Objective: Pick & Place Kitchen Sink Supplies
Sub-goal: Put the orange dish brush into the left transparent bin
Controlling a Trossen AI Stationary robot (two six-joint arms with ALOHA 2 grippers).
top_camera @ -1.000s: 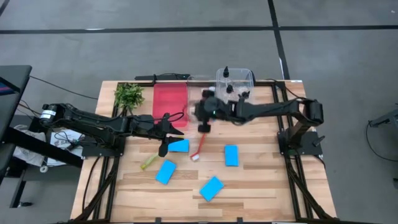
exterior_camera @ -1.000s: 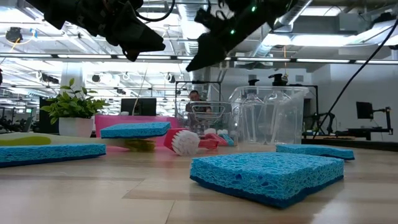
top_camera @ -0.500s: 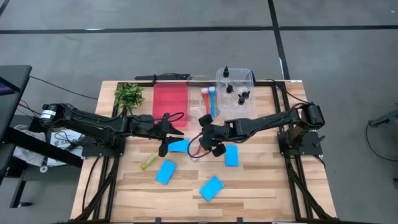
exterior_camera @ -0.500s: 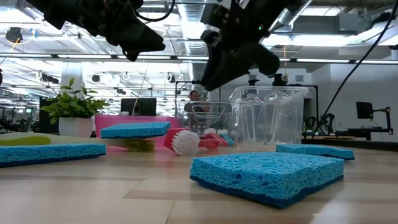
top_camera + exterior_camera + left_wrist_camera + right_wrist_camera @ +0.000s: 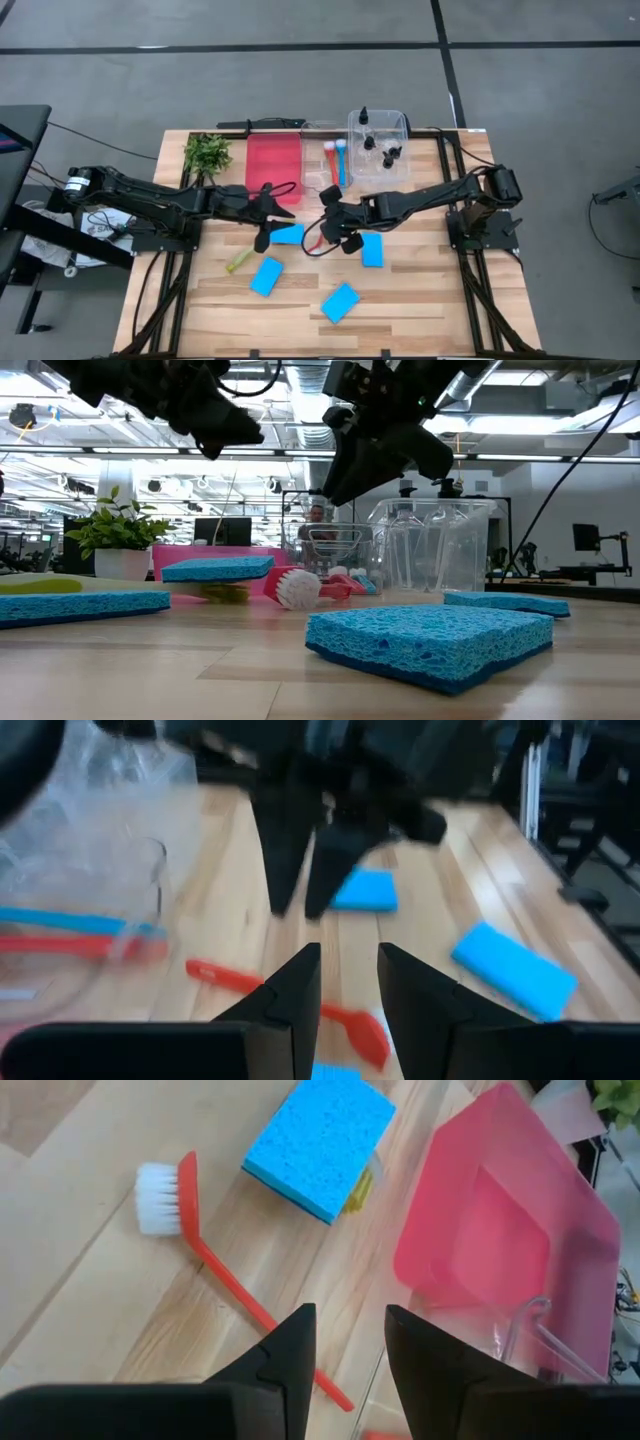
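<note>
A red brush (image 5: 318, 240) lies flat on the wooden table, its white bristle head (image 5: 157, 1200) toward the near edge. My right gripper (image 5: 326, 224) hovers open just above its handle (image 5: 235, 1295), touching nothing. My left gripper (image 5: 270, 218) hangs open and empty to the left of it, above a blue sponge (image 5: 288, 234) that rests partly on a yellow-green brush (image 5: 240, 262). Three more blue sponges (image 5: 372, 250) (image 5: 266, 276) (image 5: 340, 302) lie flat. A red and a blue brush (image 5: 336, 160) lie in a clear tray.
A red tray (image 5: 273, 160) stands at the far side, beside the clear tray (image 5: 318, 178). A clear bin (image 5: 378, 135) to the right holds small black-capped bottles. A leafy plant (image 5: 207, 152) sits at the far left. Bare wood shows along the near edge.
My right gripper has swung from above the clear tray toward the table's near edge and down, tipping and rolling, and now hangs over the red brush. For the last half second it has kept still. Nothing on the table has moved.
</note>
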